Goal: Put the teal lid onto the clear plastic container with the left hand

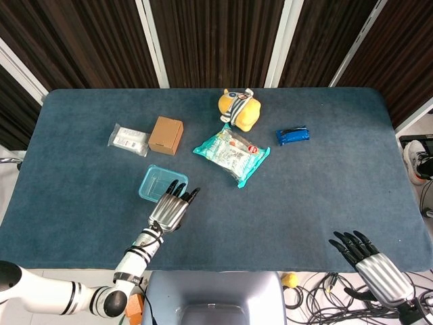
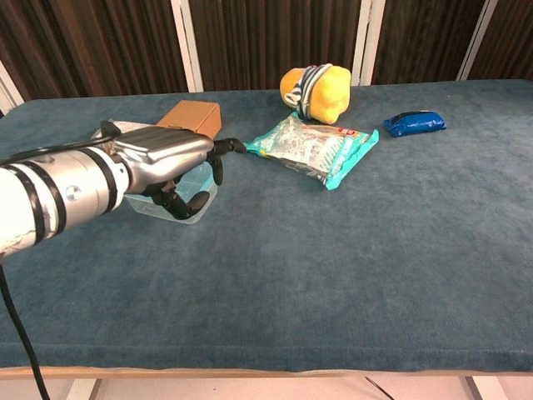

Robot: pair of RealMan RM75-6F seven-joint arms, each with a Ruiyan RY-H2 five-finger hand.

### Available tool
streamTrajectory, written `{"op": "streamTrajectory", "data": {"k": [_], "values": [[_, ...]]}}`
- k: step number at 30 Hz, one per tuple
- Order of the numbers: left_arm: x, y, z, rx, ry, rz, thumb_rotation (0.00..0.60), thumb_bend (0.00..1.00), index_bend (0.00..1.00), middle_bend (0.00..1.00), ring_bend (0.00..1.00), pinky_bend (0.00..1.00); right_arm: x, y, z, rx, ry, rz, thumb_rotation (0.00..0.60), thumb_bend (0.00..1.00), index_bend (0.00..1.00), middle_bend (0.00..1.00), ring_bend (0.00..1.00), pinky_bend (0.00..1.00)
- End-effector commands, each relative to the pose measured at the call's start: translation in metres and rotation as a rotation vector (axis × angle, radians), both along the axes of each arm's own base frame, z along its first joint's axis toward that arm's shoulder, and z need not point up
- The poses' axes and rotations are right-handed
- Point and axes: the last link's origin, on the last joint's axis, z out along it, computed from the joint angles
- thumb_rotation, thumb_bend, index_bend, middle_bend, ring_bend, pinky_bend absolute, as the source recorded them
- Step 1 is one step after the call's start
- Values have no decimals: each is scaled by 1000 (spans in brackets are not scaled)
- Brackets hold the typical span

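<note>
Two hands of mine show, and only the left hand (image 1: 169,211) is over the work. Its silver ribbed back faces up and its dark fingers (image 2: 218,150) are curled loosely downward with nothing between them. Just ahead of those fingers, partly under them in the chest view, sits the clear plastic container (image 1: 160,183): a shallow, rounded-corner rectangle, see-through with a teal cast. Whether a teal lid lies on it I cannot tell. It rests on the desk (image 1: 318,189), which is covered in dark blue, felt-like cloth.

Beyond the container, further from my left hand, stands a small brown cardboard box (image 1: 166,135) with crisp edges, and beside that a flat, clear packet (image 1: 128,139) with a white label. Off toward my right side lies a crinkly, glossy teal bag (image 1: 231,154), then a round yellow plush toy (image 1: 239,110) with a striped band, soft and lumpy. Further right is a small, shiny blue pouch (image 1: 292,135).

My right hand (image 1: 371,264) hangs off the near edge of the desk, well apart from everything, fingers spread and holding nothing.
</note>
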Motion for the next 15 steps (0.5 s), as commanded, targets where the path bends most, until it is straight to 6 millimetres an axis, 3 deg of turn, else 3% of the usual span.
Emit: {"op": "streamTrajectory", "data": {"k": [1,6,11,15], "values": [[2,6,18,65,-74,-14,600,580,0,302,87,0,0,0,0,-1,-2,0,600,58,0,0,0,0],[-22,19,27,113,-60,52,600,583,0,303,89,0,0,1,1,0,-4,4,600,57,0,0,0,0],[-40,24,14,82,-8,100,600,592,0,294,83,0,1,1,0,1,-2,6,600,57,0,0,0,0],[-41,25,5,68,3,98,600,594,0,269,65,0,1,0,0,0,-2,3,600,57,0,0,0,0]]}}
